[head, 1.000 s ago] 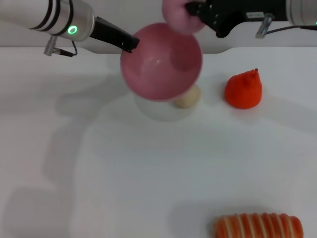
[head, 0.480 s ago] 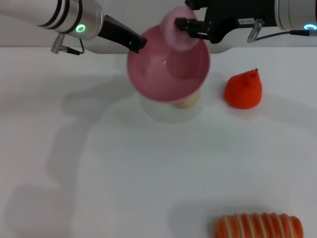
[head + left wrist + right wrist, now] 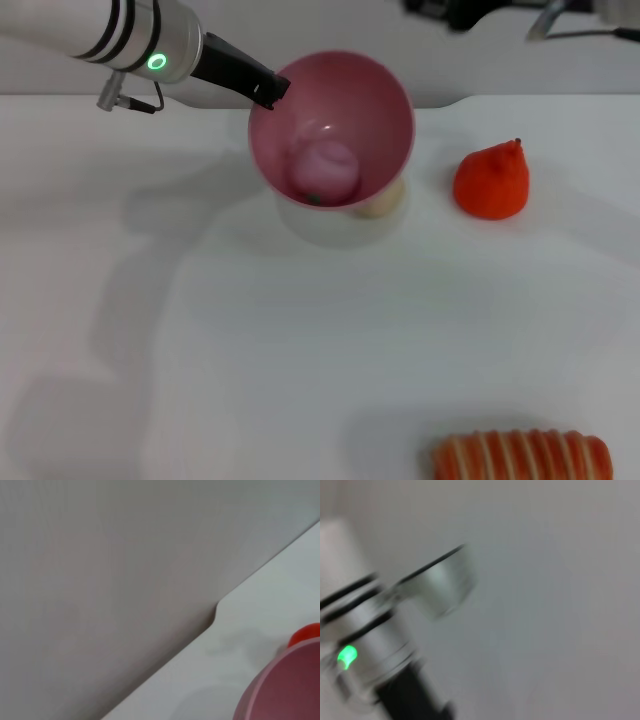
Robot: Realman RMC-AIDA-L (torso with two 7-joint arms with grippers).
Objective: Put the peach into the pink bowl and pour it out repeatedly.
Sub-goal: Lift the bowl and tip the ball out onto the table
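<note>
Robot test bench: bare white table [image 3: 300, 350], plain grey wall [image 3: 100, 555].

The pink bowl [image 3: 332, 128] sits upper centre in the head view, held above the table [image 3: 200, 350], with the peach [image 3: 324, 170] inside it, low in its hollow. The left gripper [image 3: 268, 90] meets the bowl's upper-left rim. A ball [image 3: 385, 203] peeks from under the bowl's lower-right edge. A pointed fruit [image 3: 491, 181] lies to the right, apart. A striped item [image 3: 522, 457] lies at the lower right edge.
</note>
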